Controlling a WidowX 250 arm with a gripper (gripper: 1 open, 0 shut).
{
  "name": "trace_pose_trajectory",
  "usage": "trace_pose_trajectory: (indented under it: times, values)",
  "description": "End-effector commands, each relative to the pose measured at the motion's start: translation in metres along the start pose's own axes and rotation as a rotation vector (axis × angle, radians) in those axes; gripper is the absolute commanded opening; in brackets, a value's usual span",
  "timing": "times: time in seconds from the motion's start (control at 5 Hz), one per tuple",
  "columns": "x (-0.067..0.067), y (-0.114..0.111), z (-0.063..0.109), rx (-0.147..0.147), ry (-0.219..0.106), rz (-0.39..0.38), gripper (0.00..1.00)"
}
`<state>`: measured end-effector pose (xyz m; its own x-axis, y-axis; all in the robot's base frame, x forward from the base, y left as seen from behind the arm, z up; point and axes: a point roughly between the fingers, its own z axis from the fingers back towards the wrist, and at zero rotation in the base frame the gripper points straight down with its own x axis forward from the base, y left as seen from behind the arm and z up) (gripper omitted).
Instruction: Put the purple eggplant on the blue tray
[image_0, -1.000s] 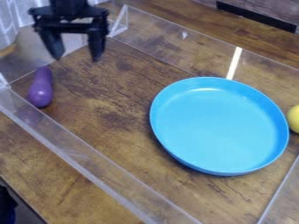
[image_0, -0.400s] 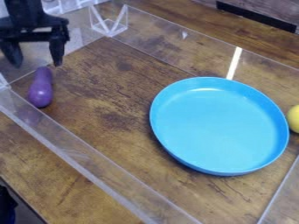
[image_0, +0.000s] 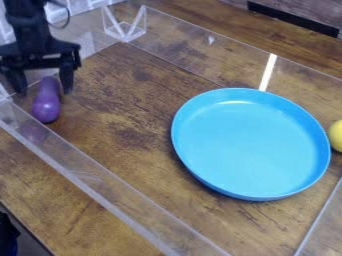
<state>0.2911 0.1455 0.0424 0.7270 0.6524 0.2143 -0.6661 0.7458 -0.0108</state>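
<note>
One round light-blue plate (image_0: 250, 143), center right of frame. One purple toy eggplant (image_0: 47, 106), left side. One black gripper (image_0: 44, 82), upper left. One yellow round fruit (image_0: 337, 135), partly cut off at right edge. One brown wooden tabletop (image_0: 127, 110), spanning most of frame.

On the counter (image_0: 127, 130): eggplant (image_0: 47, 101) at nine to ten o'clock from the tray (image_0: 251, 143), well apart. Directly on the counter too: tray, right of centre. Just beside the tray, at three o'clock: round fruit (image_0: 337, 136), cut by the view's edge.
</note>
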Motion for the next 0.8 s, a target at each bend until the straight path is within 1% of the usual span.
trace_pose_trajectory:
  times: [0.0, 0.2, 0.4, 0.6]
  values:
    - [0.007, 0.003, 0.003, -0.005, -0.038, 0.011, 1.00]
    - [0.004, -0.002, -0.012, -0.002, -0.035, 0.007, 1.00]
    - [0.003, -0.008, -0.015, -0.003, -0.035, -0.003, 1.00]
    - [0.002, -0.013, -0.017, -0.005, -0.036, -0.019, 0.00]
